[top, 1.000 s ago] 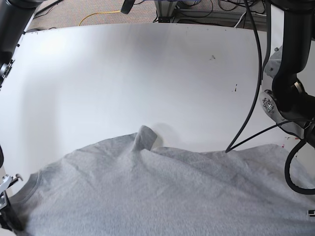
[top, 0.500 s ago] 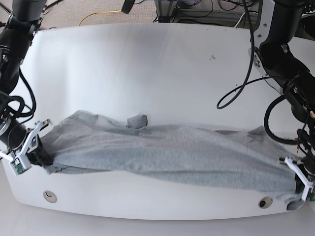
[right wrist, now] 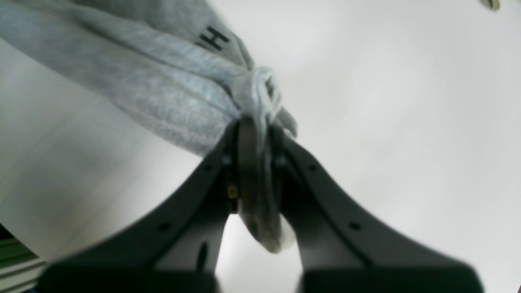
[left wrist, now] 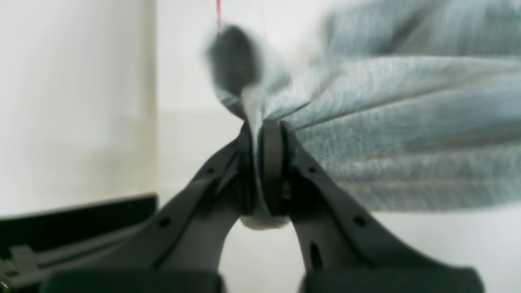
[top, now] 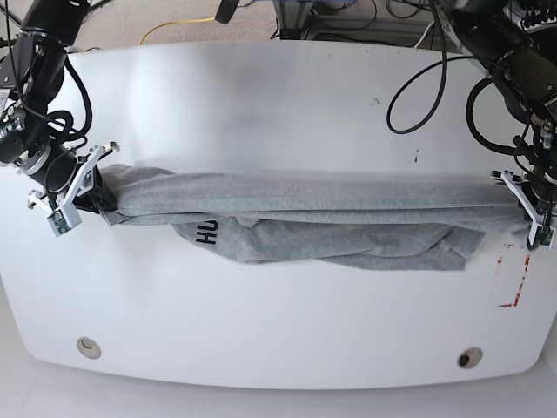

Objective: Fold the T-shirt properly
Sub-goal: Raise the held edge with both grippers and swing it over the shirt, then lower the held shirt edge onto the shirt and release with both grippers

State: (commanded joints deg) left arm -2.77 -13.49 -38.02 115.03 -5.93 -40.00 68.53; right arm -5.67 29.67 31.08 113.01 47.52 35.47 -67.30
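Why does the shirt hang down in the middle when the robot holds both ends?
Probably because the shirt is soft and floppy: between the left gripper and right gripper, its lower part sags and wrinkles. It likely bunches easily, as it is squeezed into folds at each grip. It seems light.

T-shirt (top: 313, 218) stretched across table (top: 278, 113) mid, L edge to R edge, btwn right gripper (top: 87, 187) & left gripper (top: 520, 198).

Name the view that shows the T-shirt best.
Base: the whole T-shirt shows, stretched between both grippers. The left wrist view shows only a bunched corner, the right wrist view a pinched corner with some lettering.
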